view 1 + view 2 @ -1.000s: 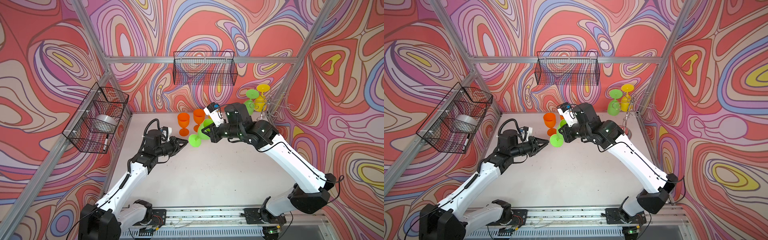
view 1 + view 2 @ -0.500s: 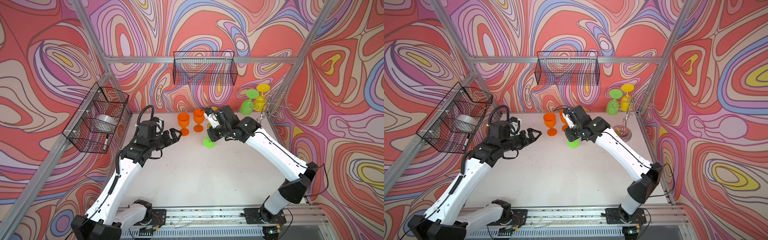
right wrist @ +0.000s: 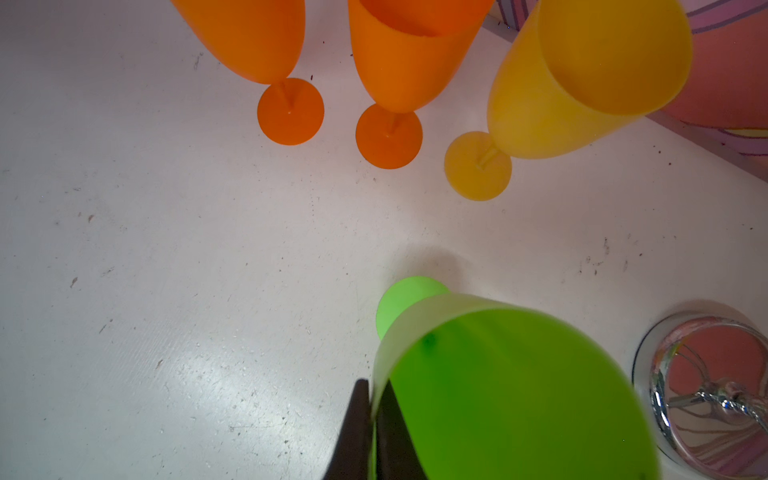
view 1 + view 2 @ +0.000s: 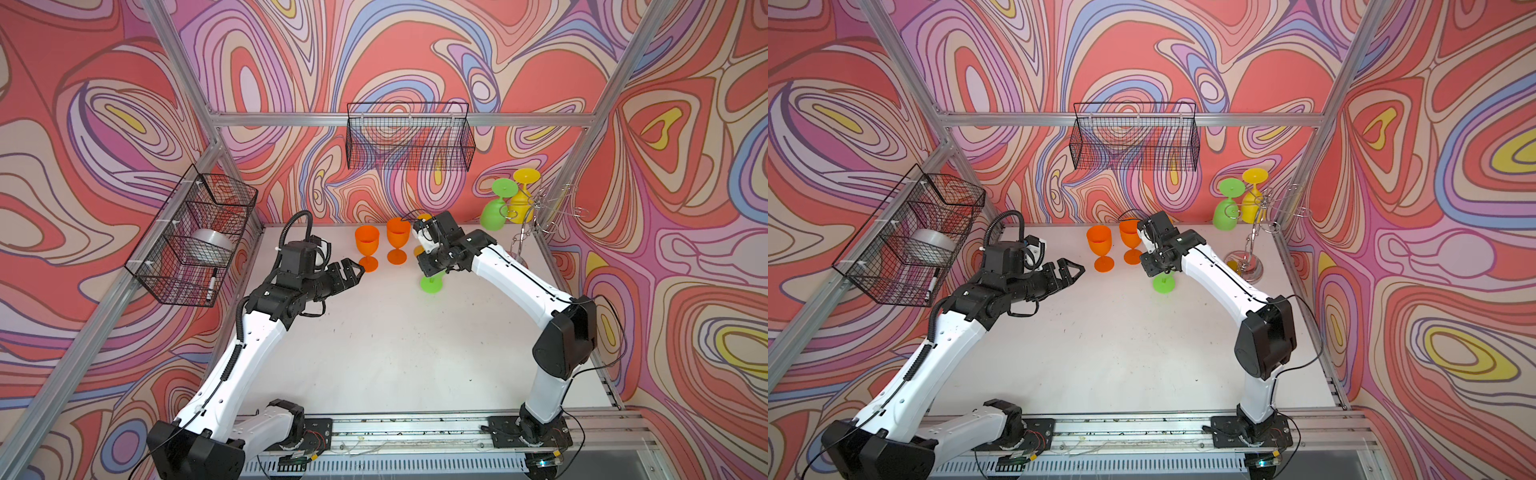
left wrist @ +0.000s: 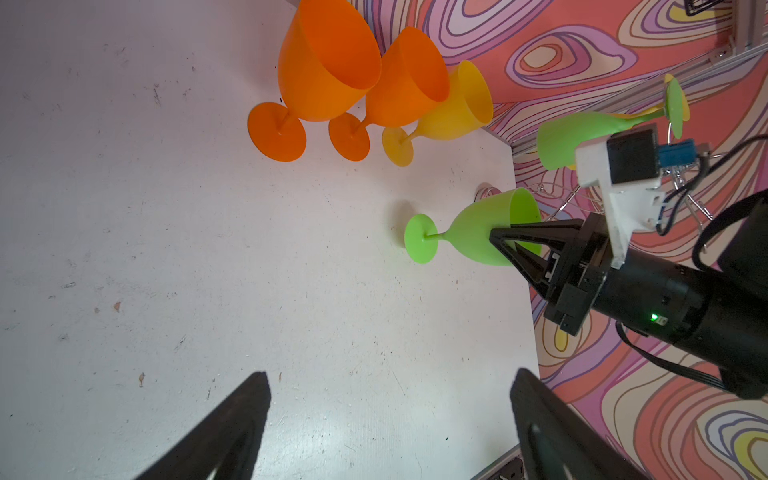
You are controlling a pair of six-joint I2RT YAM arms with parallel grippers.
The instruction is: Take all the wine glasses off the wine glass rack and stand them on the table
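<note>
Grips the green wine glass (image 5: 473, 237) by its rim with the right claw (image 3: 374, 399), one finger inside the bowl and one outside, foot down close over the surface (image 4: 395, 353) near its far edge, apart from the wine glass rack (image 4: 1255, 270) in the far right corner, left claw (image 4: 353, 269) spread wide, empty.

Three wine glasses (image 5: 405, 83) stand in a row at the bench's (image 4: 374, 353) back. A fourth wine glass (image 5: 478, 237) is before them, rightward. The wine glass rack (image 4: 1254, 272) stands in the back right corner, two hanging glasses (image 4: 1225, 216) on it.
</note>
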